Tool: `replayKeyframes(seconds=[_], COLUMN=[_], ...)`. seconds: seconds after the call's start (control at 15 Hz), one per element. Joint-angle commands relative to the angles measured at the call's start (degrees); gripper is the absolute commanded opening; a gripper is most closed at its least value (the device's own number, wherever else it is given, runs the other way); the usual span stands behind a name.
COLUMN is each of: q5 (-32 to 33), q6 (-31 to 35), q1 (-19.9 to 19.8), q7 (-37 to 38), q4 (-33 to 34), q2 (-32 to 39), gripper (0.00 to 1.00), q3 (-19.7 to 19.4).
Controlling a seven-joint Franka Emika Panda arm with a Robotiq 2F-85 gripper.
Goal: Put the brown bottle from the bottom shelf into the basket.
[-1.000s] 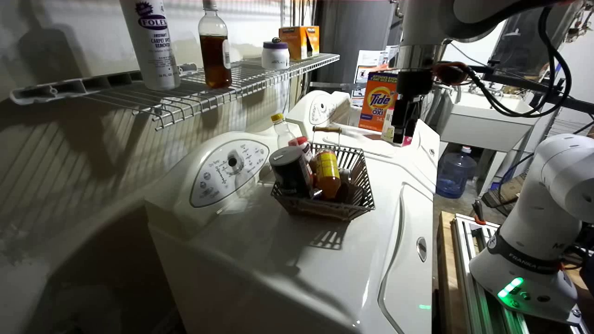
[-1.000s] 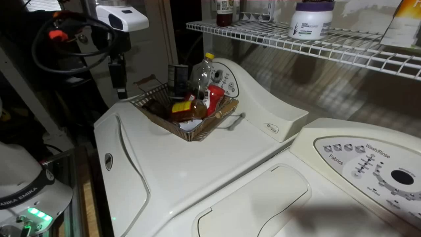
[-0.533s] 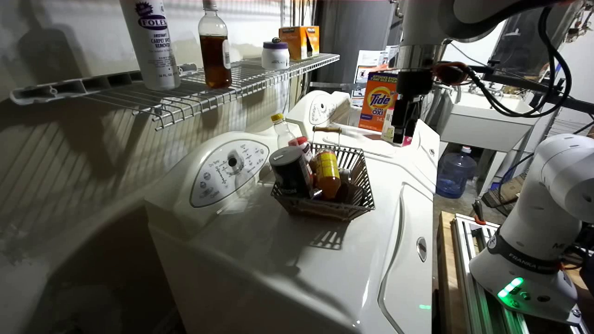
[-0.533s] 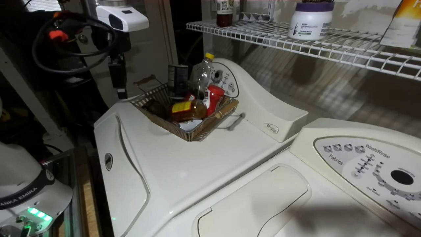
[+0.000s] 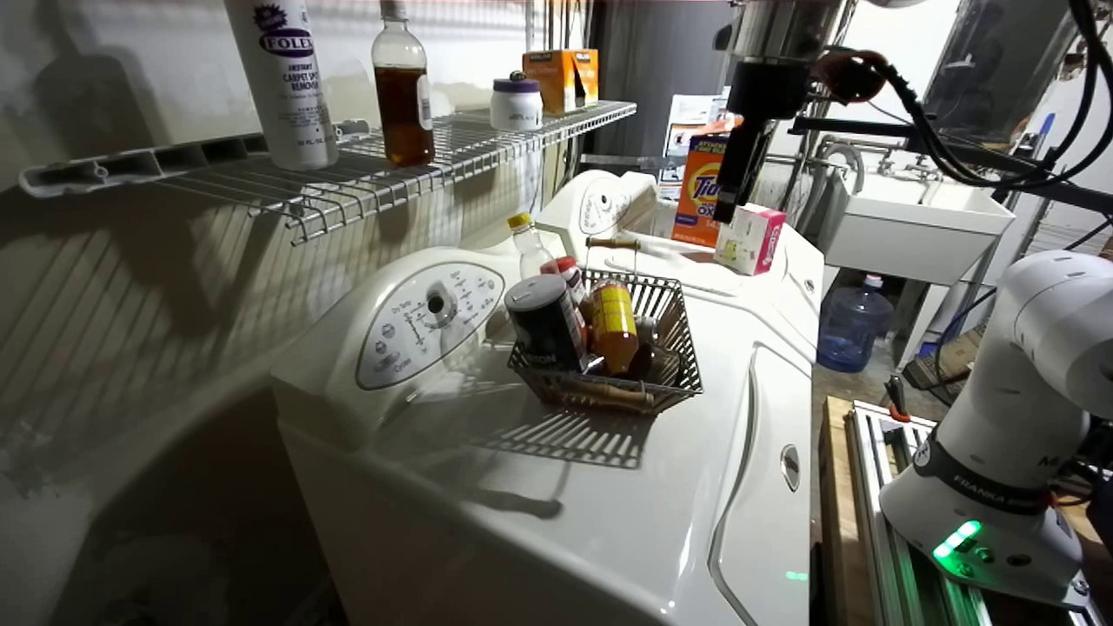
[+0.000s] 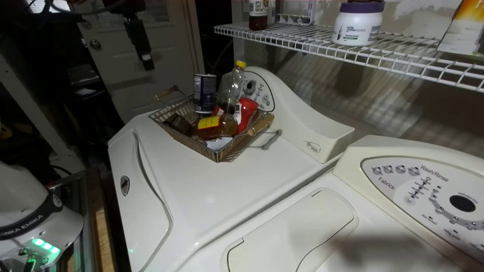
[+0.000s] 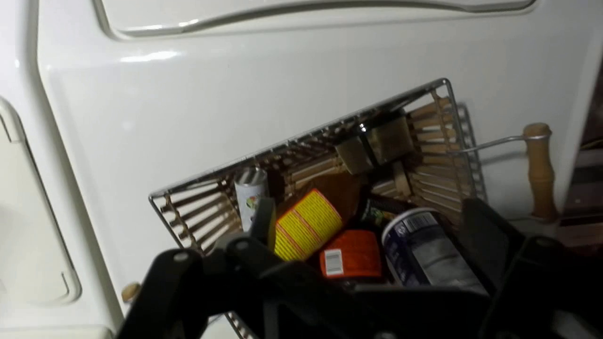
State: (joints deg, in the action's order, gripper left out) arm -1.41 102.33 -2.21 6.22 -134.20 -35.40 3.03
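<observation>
The brown bottle [image 5: 404,113], clear with amber-brown liquid, stands upright on the white wire shelf [image 5: 469,143]. It also shows in an exterior view [image 6: 258,19]; its top is cut off in both. It is out of the wrist view. The basket [image 5: 669,300] sits on the white dryer top and shows in the wrist view [image 7: 301,136] too. It holds several items, among them a yellow-labelled amber bottle [image 5: 614,326]. My gripper [image 7: 374,221] is open and empty, its fingers wide apart, above the basket. In the exterior views it hangs in the air [image 5: 726,211], apart from the shelf.
A white spray-cleaner bottle [image 5: 296,96], a white jar with a purple lid [image 5: 516,104] and an orange box [image 5: 561,80] share the shelf. A Tide box [image 5: 698,187] and a pink-and-white box [image 5: 749,239] stand behind the basket. The basket has wooden handles [image 6: 261,124].
The arm and gripper have risen and the gripper has tilted; its lower end is higher in both exterior views. The basket and the shelf items have not moved.
</observation>
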Motion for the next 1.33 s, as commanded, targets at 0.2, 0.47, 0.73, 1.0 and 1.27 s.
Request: replayKeyframes(seconds=[0.2,0.47,0.73,1.0,1.27], q5=[1.74,0.6,0.74,0.71,0.62], q6=[4.58,12.85,15.75,16.15,18.51], q1=[3.18,4.52,4.92,5.13,4.69], q7=[-1.47,-2.87,-2.05,-2.11,-0.38], q4=[15.66,22.12,21.65,23.77,23.53], q2=[9.1,15.93,16.45,18.66,19.25], gripper=[1.0,1.0,1.0,1.0,1.0], q3=[3.21,3.22,3.11,3.15,3.08])
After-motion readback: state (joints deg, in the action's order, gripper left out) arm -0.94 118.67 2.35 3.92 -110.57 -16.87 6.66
